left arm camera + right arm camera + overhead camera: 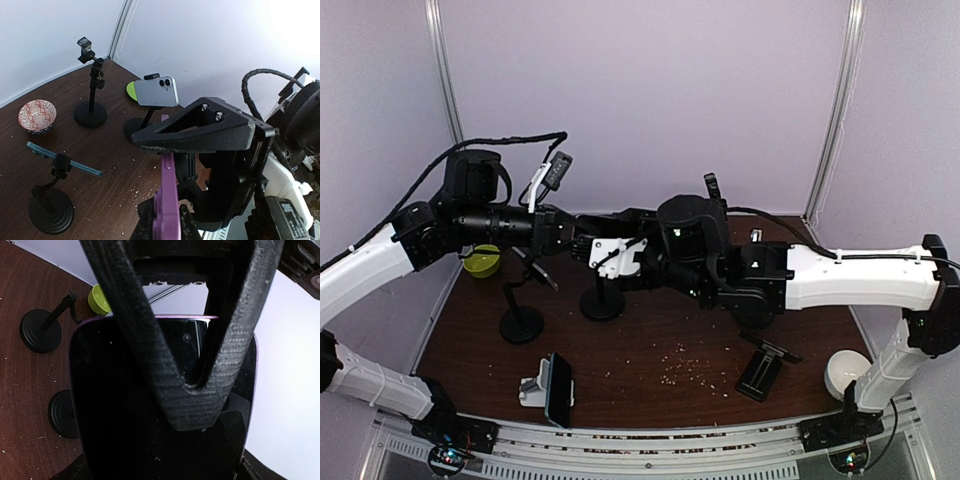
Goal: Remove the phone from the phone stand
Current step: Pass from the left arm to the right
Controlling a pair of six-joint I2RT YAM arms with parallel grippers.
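Observation:
The phone is purple with a black screen. In the left wrist view it stands edge-on (pixel 169 200). In the right wrist view its screen (pixel 125 415) fills the frame. Both arms meet over its black round-based stand (pixel 603 303) at mid-table. My left gripper (pixel 572 238) comes from the left, and its black fingers (pixel 142 225) pinch the phone's two faces. My right gripper (pixel 625 258) comes from the right with its fingers on the phone's two side edges. The phone itself is hidden in the top view.
An empty stand (pixel 521 323), a phone on a white stand (pixel 552 388), a fallen black stand (pixel 760 370), a white bowl (pixel 845 375) and a lime bowl (pixel 482 262) surround the arms. Farther off are a grey phone on a stand (pixel 155 91), a teal phone on a stand (pixel 62 161) and a patterned bowl (pixel 37 115).

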